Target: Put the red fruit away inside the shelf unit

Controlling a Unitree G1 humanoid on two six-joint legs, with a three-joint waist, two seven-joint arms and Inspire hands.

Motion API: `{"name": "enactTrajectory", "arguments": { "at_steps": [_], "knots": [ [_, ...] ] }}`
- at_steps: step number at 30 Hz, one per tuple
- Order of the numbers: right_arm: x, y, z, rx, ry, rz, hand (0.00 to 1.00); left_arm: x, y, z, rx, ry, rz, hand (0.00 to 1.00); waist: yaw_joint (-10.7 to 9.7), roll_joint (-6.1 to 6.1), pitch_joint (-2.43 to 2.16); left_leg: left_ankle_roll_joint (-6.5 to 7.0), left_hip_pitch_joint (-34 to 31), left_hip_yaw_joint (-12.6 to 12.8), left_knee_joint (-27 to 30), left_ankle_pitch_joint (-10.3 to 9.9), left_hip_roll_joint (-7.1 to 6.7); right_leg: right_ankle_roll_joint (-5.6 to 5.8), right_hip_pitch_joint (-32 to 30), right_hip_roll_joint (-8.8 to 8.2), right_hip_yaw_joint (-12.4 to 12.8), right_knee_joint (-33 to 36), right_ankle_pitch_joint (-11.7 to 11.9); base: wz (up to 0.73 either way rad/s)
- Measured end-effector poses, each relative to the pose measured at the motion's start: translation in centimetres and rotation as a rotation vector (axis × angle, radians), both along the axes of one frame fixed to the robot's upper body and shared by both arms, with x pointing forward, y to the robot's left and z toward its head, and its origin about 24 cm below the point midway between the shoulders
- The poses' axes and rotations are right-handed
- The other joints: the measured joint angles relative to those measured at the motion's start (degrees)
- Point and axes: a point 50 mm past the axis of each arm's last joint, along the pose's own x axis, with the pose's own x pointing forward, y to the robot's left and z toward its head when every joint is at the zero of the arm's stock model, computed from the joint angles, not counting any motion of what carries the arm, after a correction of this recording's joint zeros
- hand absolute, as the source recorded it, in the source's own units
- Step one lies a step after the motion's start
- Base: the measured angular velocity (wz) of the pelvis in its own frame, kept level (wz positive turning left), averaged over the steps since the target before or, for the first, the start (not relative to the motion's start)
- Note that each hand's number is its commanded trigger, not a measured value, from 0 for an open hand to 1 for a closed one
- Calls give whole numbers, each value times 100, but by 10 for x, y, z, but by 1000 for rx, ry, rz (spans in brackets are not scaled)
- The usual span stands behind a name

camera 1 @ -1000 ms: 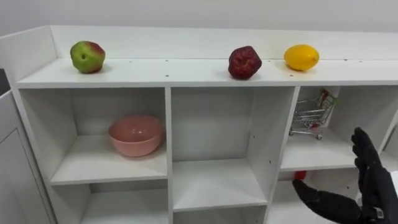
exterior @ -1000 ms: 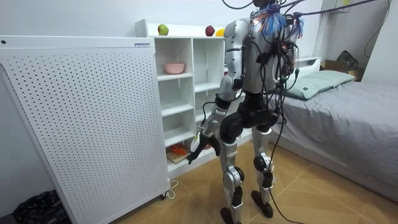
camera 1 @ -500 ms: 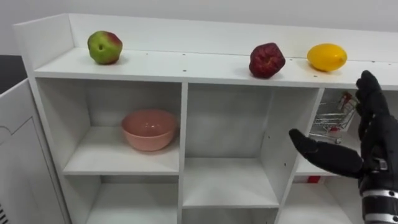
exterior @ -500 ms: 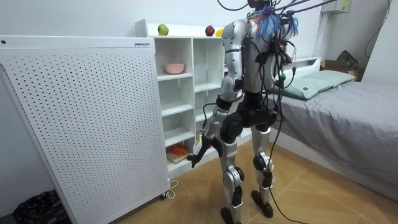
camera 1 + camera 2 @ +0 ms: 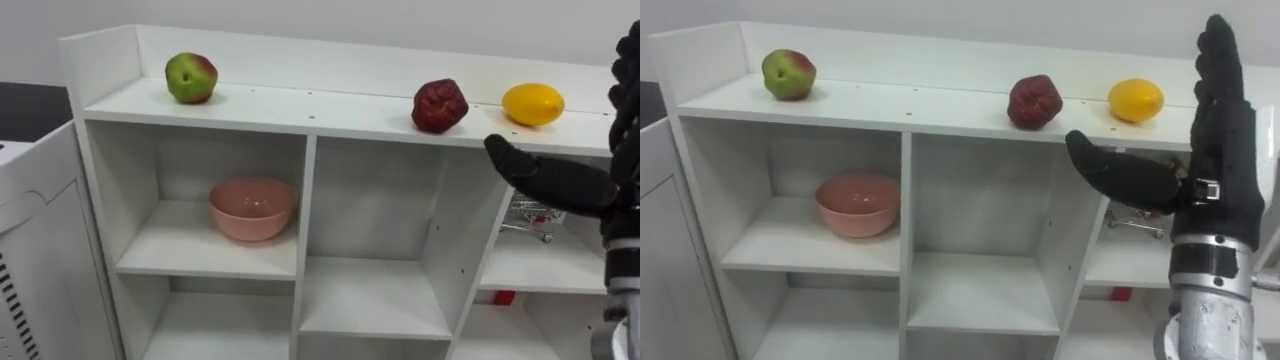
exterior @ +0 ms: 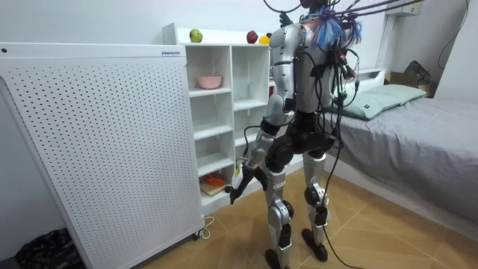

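The right hand (image 5: pixel 1223 165) is up and wide open with nothing in it, close to the lemon (image 5: pixel 1135 100) on the top shelf (image 5: pixel 900 100), and that fruit looks light, firm and a bit slippery, so it is best held round its fat middle.

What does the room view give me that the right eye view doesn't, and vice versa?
Room view: the left hand hanging low by the lower shelves of the closet, a perforated white panel beside it, a bed at that view's right. Right eye view: the right hand held up before the top shelf, fingers straight, holding nothing; a small wire cart behind its thumb. Both: green apple, red fruit and yellow fruit on the closet's top, pink bowl in the upper left compartment.
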Motion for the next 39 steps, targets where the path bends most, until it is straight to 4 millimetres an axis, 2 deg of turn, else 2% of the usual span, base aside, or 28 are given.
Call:
{"name": "enactTrajectory", "arguments": {
  "at_steps": [3, 9, 17, 24, 39],
  "knots": [
    [7, -1, 1, 1, 6, -10, 0, 2, 1, 0, 3, -4, -1, 0, 20, -45, 42, 0, -15, -24, 1, 0, 1, 1, -2, 0, -23, -6, 0, 6],
    [14, -9, -6, -7, 61, -9, 0, 8, 2, 1, 6, -18, -4, 0, 63, -116, 5, -1, -182, -154, 67, 0, -12, 0, -86, -10, -129, -9, 0, 11],
    [27, -23, 10, -90, 97, 20, 0, 4, 4, 2, 7, -13, -5, 0, 76, -120, 13, -1, -171, -158, 71, 1, -12, 0, -44, -9, -151, -26, 0, 1],
    [37, -31, 1, -79, 199, 45, 0, 6, 6, 4, 11, -17, -14, 0, 81, -247, 11, -7, -169, -178, 106, 4, -12, 0, -15, -14, -222, -20, 0, 0],
    [49, -30, 2, -66, 258, 130, 0, 4, 14, 6, 22, 9, -15, 0, 70, -265, 11, -10, -169, -184, 114, 6, -7, 0, 4, -14, -281, -20, 0, 0]
  ]
}}
